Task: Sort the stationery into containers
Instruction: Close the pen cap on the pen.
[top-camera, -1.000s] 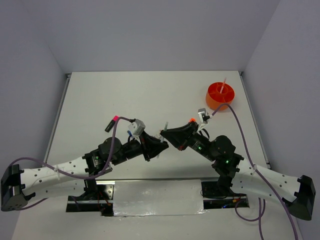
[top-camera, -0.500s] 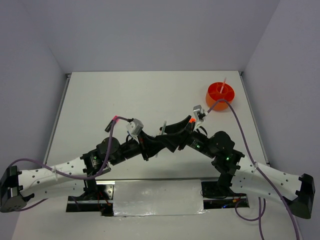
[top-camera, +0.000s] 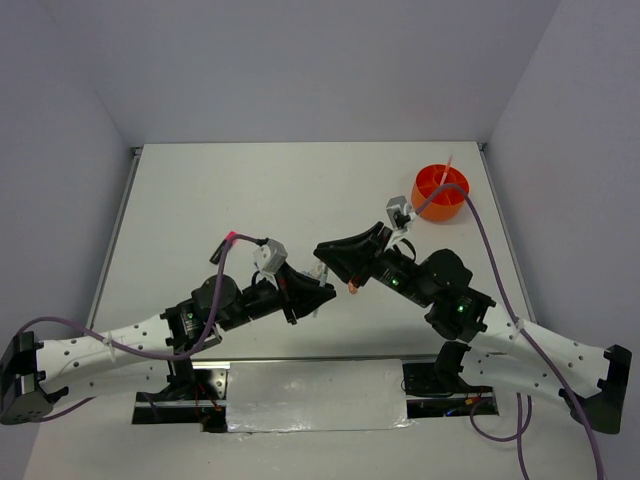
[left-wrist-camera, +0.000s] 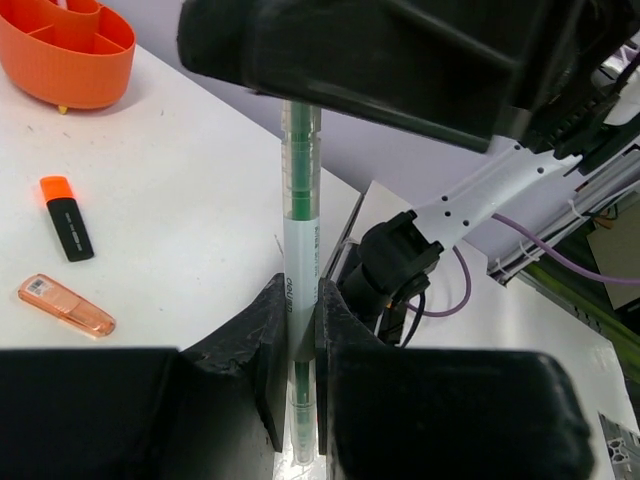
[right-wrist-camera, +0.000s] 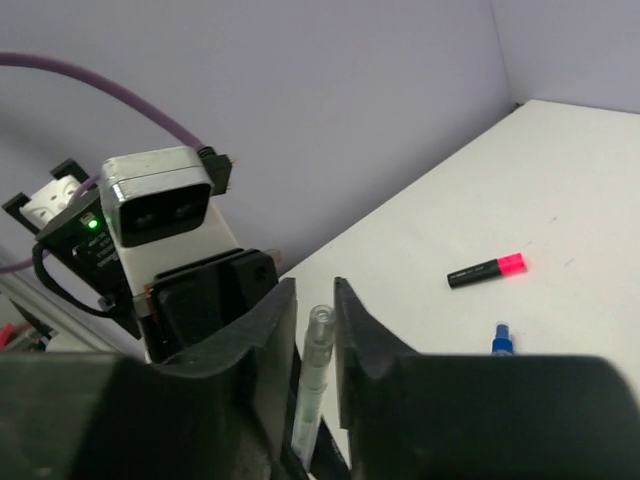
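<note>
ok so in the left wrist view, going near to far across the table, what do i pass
peach piece -> orange-capped highlighter -> orange tub

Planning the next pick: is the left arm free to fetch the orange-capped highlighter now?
Probably not yet: the left gripper is shut on a pen, its other end inside the right gripper. The highlighter itself lies in the open.
</note>
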